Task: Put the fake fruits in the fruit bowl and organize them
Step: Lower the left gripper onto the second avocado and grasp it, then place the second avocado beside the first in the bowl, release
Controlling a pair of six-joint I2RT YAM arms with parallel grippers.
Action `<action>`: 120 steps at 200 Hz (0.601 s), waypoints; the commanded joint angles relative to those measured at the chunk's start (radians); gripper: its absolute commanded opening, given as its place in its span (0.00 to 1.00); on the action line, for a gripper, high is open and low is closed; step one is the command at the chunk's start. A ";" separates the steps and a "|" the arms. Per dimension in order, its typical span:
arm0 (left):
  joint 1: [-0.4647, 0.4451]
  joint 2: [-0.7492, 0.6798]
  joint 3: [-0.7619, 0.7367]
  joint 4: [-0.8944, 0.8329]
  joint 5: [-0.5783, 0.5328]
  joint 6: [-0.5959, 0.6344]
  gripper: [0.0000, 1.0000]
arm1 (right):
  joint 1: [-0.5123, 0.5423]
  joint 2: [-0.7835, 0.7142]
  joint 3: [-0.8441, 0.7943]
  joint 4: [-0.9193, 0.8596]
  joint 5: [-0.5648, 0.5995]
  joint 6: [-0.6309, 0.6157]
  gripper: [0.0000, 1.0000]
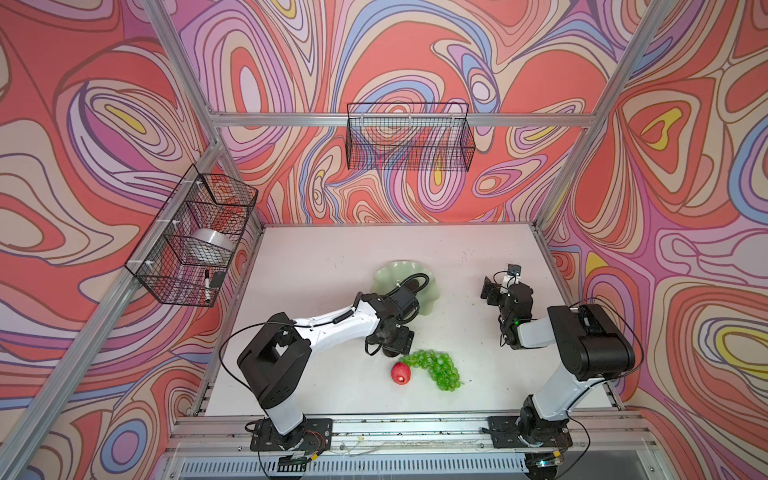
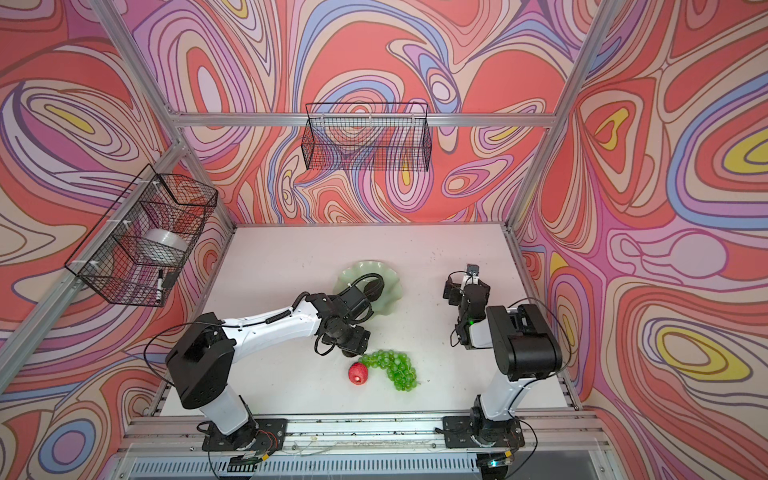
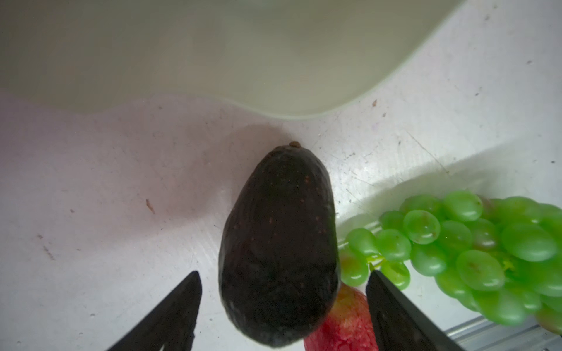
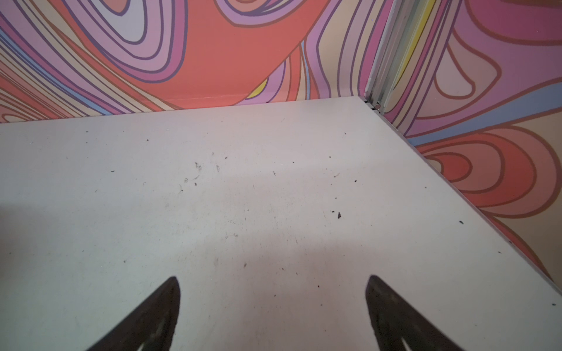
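The left gripper [image 3: 283,273] is shown with its fingers [image 3: 392,307] spread wide; an avocado [image 3: 278,243] lies on the table [image 3: 106,212] between them, a gap being visible at each side, so nothing is pinched; the stem end of the avocado is turned toward the rim of the fruit bowl [image 3: 243,60], from which it is separated by a strip of bare table; the red fruit [image 3: 340,328] is seen just behind the avocado, and the grapes [image 3: 471,249] are seen just beside both. In both top views the fruit bowl [image 1: 386,270] is located at the centre of the frame, partly covered by the left wrist; the red fruit [image 1: 400,372] and the grapes [image 1: 436,368] are located just below it, lower centre, side by side. The right gripper [image 4: 273,277] is held right of centre with its fingers spread apart over bare table, nothing being held.
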 commanded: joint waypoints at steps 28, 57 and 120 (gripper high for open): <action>-0.003 0.037 0.014 0.014 -0.045 -0.026 0.72 | -0.004 -0.011 0.010 0.001 0.002 0.005 0.98; -0.003 0.015 -0.005 0.005 -0.061 -0.020 0.53 | -0.004 -0.011 0.009 0.000 0.002 0.006 0.98; -0.002 -0.327 -0.106 -0.174 -0.150 0.014 0.46 | -0.004 -0.011 0.010 0.001 0.003 0.006 0.98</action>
